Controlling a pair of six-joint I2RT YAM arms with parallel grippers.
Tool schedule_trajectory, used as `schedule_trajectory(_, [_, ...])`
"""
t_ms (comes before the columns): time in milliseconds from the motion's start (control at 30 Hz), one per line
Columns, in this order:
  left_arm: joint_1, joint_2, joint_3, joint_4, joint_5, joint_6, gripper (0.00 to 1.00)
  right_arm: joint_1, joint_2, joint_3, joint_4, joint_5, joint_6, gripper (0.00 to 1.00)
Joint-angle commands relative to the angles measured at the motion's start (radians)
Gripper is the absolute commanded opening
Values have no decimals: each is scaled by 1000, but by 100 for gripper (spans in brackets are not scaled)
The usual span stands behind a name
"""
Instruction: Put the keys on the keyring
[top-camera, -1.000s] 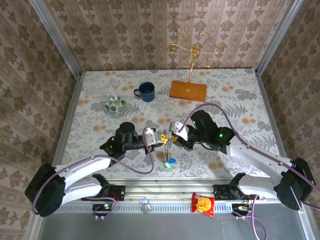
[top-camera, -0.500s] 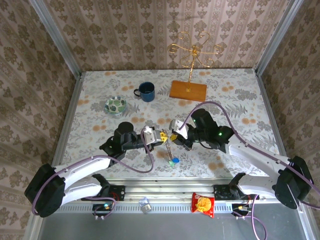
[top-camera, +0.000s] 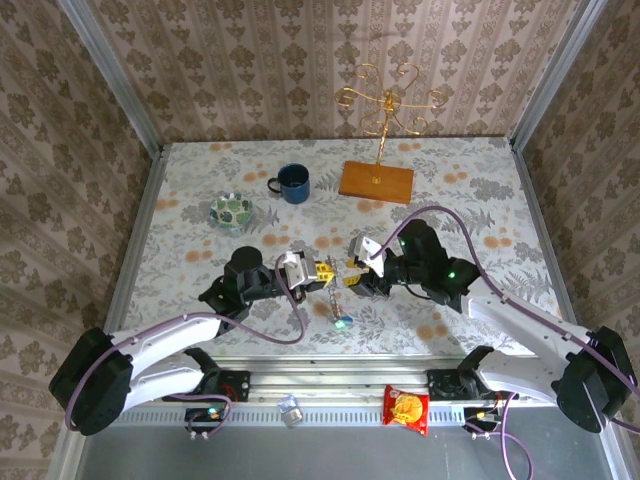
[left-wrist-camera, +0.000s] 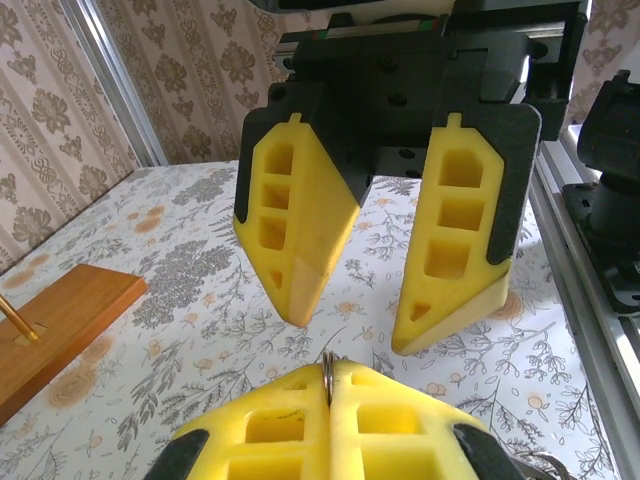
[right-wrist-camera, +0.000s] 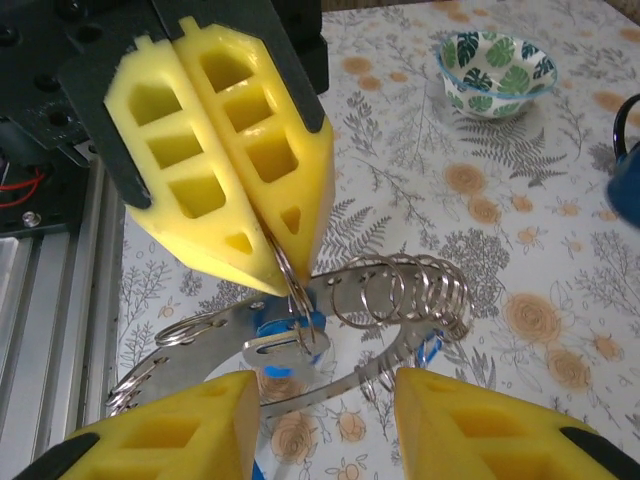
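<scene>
My left gripper (top-camera: 325, 270) (left-wrist-camera: 328, 375) is shut on a thin split ring of the keyring (right-wrist-camera: 400, 295), a silvery metal band strung with several small rings. The keyring hangs below that gripper (right-wrist-camera: 287, 280), clear of the table. A metal key (right-wrist-camera: 290, 345) with a blue tag hangs from the pinched ring. In the top view the keys (top-camera: 342, 320) dangle with blue and green tags. My right gripper (top-camera: 352, 277) (right-wrist-camera: 325, 385) (left-wrist-camera: 358, 330) faces the left one, open, with its fingers to the right of the keyring and apart from it.
A blue mug (top-camera: 293, 183), a green-patterned dish (top-camera: 232, 210) and a wooden base with a gold wire stand (top-camera: 376, 181) sit at the back of the table. A snack packet (top-camera: 407, 408) lies on the front rail.
My right gripper has opened and drawn back a little to the right, away from the ring. The left gripper stays shut, with the keyring and keys hanging from it.
</scene>
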Motion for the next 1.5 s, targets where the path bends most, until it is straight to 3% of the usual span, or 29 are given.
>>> schedule_trajectory(0, [6, -6, -1, 87, 31, -34, 0, -3, 11, -5, 58, -41, 13, 42])
schedule_trajectory(167, [6, 2, 2, 91, 31, -34, 0, -3, 45, 6, 90, -61, 39, 36])
schedule_trajectory(433, [6, 3, 3, 110, 31, -42, 0, -6, 54, 2, 86, -68, 38, 0])
schedule_trajectory(767, [0, 10, 13, 88, 52, -5, 0, -11, 122, 53, 32, -83, 28, 0])
schedule_trajectory(900, [-1, 5, 4, 89, 50, -12, 0, -21, 59, -5, 116, -71, 54, 26])
schedule_trajectory(1033, [-1, 9, -2, 114, 61, -33, 0, -23, 40, -28, 156, -100, 66, 33])
schedule_trajectory(1267, [-2, 20, -13, 180, 69, -78, 0, -23, 76, -25, 198, -133, 85, 30])
schedule_trajectory(1367, [-1, 23, -19, 199, 71, -91, 0, -23, 86, -28, 224, -141, 87, 25])
schedule_trajectory(1467, [1, 33, -24, 222, 77, -106, 0, -23, 92, -34, 274, -160, 96, 13])
